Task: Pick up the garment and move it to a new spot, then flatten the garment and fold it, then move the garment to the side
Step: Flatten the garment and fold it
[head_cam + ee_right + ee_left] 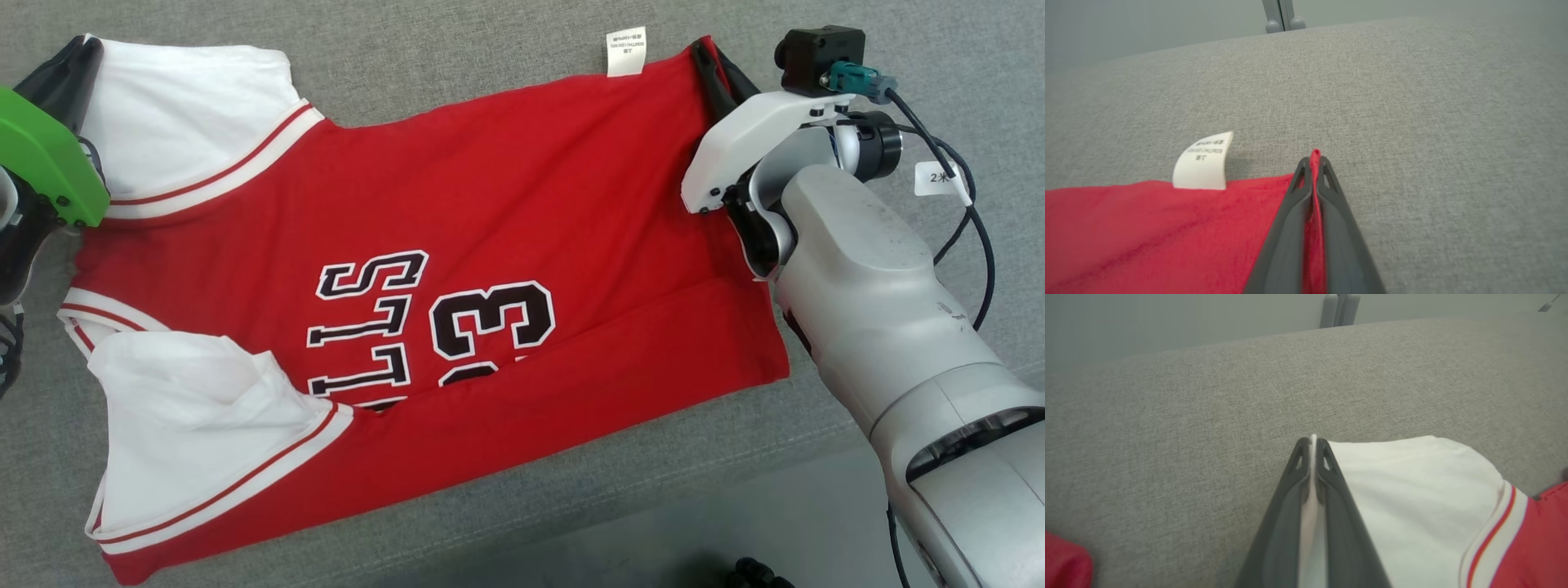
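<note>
Right forearm [882, 327] is nearest the head cam at 4 o'clock: smooth pale-grey shell, scuffed, with a black cable [976, 229] looping off the wrist.

Garment [506, 204] is a red knit jersey, spread mostly flat across the middle of the surface, hem toward 3 o'clock, shoulders toward 9. White sleeves [188, 106] sit at 10 and 7 o'clock, each edged with red-and-white striped trim. The 7 o'clock one is rumpled. Black lettering [490, 318] with white outline sits at centre, its lower part covered by a fold along the 5–6 o'clock edge. White care label [625, 51] sticks out of the far edge at 1 o'clock.

Right gripper [709, 51]: long dark tapered fingers pinched on the red hem corner at 1–2 o'clock. Wrist view shows red cloth sandwiched right up to the tips.

Left gripper [86, 51], green housing [45, 155], 10 o'clock: fingers closed on the edge of the far white sleeve, with white cloth showing in the seam between them.

Surface [457, 49] is grey coarse-woven upholstery, padded. Beyond it is a plain grey-green wall [1167, 24], with a grey post [1280, 16] at 12 o'clock in both wrist views.
</note>
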### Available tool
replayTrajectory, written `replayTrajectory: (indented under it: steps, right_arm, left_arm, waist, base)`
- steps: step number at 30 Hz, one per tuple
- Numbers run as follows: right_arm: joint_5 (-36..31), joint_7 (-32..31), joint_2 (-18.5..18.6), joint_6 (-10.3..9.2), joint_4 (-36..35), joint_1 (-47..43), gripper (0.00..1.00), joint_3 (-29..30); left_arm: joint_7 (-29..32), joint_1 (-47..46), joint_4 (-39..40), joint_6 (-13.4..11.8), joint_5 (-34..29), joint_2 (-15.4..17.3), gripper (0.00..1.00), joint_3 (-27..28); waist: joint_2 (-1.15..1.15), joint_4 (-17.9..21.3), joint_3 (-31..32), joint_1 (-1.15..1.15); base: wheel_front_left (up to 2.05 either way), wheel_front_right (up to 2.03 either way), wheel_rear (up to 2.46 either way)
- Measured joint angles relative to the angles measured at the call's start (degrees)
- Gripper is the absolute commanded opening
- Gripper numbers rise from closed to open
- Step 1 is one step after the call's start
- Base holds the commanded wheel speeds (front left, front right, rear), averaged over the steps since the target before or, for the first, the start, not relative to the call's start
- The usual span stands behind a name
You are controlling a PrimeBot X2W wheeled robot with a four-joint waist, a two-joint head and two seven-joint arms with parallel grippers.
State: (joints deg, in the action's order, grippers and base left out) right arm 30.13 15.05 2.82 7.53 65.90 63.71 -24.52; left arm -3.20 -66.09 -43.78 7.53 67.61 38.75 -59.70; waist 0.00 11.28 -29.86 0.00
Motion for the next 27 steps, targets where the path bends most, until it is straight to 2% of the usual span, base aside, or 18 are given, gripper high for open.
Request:
replayTrajectory:
  steps: [11,19,23,27]
  right_arm:
    - [-5.0,0.0,0.0,0.0,-3.7,-3.6,0.0,7.2]
    - [-5.6,0.0,1.5,0.0,-9.0,-9.4,0.0,8.4]
    - [-2.8,0.0,3.0,0.0,-12.5,-12.6,0.0,6.8]
    - [0.6,0.0,5.7,0.0,-15.2,-15.8,0.0,4.3]
  left_arm:
    - [-6.2,1.9,2.2,0.0,3.2,1.7,0.0,-0.8]
    - [-11.0,7.0,8.3,0.0,3.9,2.4,0.0,-1.4]
    - [-11.6,9.9,12.9,0.0,3.9,3.3,0.0,1.4]
    - [-11.9,14.2,18.6,0.0,1.2,4.0,0.0,7.6]
  waist:
    - [0.0,-1.4,2.2,0.0]
    - [0.0,-3.5,5.8,0.0]
    - [0.0,-4.4,7.7,0.0]
    - [0.0,-5.4,9.3,0.0]
  base:
    - [0.0,0.0,0.0]
    - [0.0,0.0,0.0]
    - [0.0,0.0,0.0]
    - [0.0,0.0,0.0]
